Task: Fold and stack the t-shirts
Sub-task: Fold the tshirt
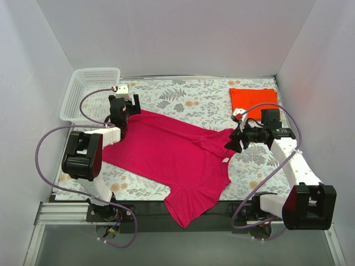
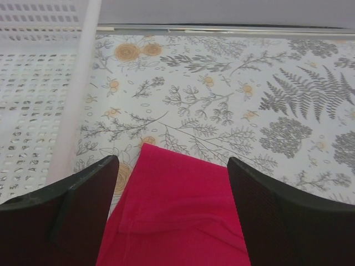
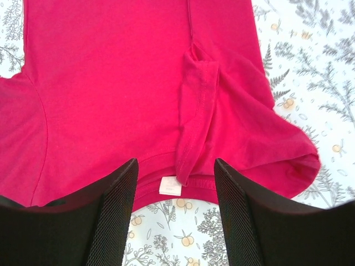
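The magenta-pink t-shirt (image 1: pixel 177 158) lies spread across the middle of the table, one side folded over, its near sleeve hanging over the near edge. My left gripper (image 1: pixel 118 123) is open above the shirt's far left corner (image 2: pixel 177 205), nothing between the fingers. My right gripper (image 1: pixel 232 143) is open above the neckline, with the white neck label (image 3: pixel 170 186) and a folded ridge of cloth (image 3: pixel 195 116) between its fingers. The orange-red t-shirt (image 1: pixel 254 100) lies folded at the far right.
A white plastic lattice basket (image 1: pixel 89 94) stands at the far left, close beside my left gripper; its rim shows in the left wrist view (image 2: pixel 77 105). The table has a floral cloth (image 1: pixel 183 97). White walls close in on three sides.
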Controlling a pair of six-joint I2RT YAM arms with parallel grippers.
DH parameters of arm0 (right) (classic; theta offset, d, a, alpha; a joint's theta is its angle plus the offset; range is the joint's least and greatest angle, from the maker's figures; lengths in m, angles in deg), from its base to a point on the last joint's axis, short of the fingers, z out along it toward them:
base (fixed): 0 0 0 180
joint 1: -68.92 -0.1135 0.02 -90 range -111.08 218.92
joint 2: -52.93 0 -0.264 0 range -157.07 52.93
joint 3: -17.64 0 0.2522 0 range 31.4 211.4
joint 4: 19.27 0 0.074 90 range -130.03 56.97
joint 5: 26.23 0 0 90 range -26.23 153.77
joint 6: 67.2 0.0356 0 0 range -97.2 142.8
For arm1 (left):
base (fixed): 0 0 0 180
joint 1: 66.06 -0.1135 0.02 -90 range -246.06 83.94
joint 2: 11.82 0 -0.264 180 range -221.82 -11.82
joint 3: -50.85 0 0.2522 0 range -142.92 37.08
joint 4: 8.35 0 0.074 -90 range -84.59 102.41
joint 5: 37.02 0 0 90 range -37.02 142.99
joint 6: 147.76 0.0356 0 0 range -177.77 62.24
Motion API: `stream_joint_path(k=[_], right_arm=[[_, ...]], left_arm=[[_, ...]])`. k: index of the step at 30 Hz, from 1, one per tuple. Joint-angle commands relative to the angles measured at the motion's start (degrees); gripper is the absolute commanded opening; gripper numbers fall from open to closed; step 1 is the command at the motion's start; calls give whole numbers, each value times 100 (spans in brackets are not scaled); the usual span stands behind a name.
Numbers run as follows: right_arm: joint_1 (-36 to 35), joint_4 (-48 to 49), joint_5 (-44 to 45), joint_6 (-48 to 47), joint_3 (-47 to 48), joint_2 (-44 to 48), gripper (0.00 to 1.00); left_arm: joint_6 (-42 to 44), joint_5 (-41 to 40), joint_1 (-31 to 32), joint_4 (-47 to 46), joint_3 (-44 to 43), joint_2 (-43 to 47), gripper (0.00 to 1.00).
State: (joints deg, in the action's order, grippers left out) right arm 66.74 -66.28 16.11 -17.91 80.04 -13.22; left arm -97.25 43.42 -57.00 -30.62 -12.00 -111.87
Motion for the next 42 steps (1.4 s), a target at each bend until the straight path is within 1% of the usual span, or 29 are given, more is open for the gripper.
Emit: stream_joint_path(k=[1,6,10,13,14,16,17,20,21,23,24,29,31,33,37,38,40,41,42], right_arm=[[-29,-93,90,89,189,-257,55],[-55,-102,160,-165,216,-644,57],[-134,-102,257,-577,260,-952,58],[-195,-76,519,-666,382,-1320,59],[-204,-76,599,-632,522,-1574,59],[-257,-58,853,-553,628,-1795,59],[-266,-32,907,-535,681,-1970,58],[-406,20,1048,-403,682,-2182,58],[-459,47,1092,-351,673,-2209,58],[-617,135,1250,-201,655,-2288,58],[-661,153,1320,-157,664,-2306,58],[-819,197,1496,1,638,-2420,56],[-855,240,1619,45,594,-2446,56],[-864,267,1698,72,585,-2499,54],[-1030,249,1725,107,594,-2596,43],[-1083,241,1742,98,576,-2587,39],[-1223,232,1734,72,532,-2535,34],[-1267,206,1734,54,497,-2439,28],[-1303,197,1734,37,480,-2377,24]], left_arm=[[-295,718,-36,342,91,583,74],[-604,1447,-36,588,109,925,75],[-832,1668,-36,738,127,1259,75],[-964,1773,-36,992,74,1514,75],[-1008,1782,-36,1175,74,1785,75],[-1061,1791,-36,1335,109,2093,75],[-1079,1774,-36,1501,135,2434,75],[-1123,1669,-36,1966,241,3025,77],[-1140,1651,-36,2055,293,3462,78],[-1184,1598,-36,2335,495,3886,79],[-1193,1633,-36,2451,574,4288,80],[-1123,1546,-27,3206,1188,5398,80],[-1114,1466,-27,3365,1339,5836,80],[-1149,1414,-18,3515,1480,6031,80],[-1167,1334,-18,3568,1612,6173,80],[-1167,1334,-18,3542,1629,6156,80],[-1175,1343,-18,3515,1656,6155,80],[-1176,1352,-18,3507,1665,6155,81],[-1176,1352,-18,3506,1665,6173,81]])
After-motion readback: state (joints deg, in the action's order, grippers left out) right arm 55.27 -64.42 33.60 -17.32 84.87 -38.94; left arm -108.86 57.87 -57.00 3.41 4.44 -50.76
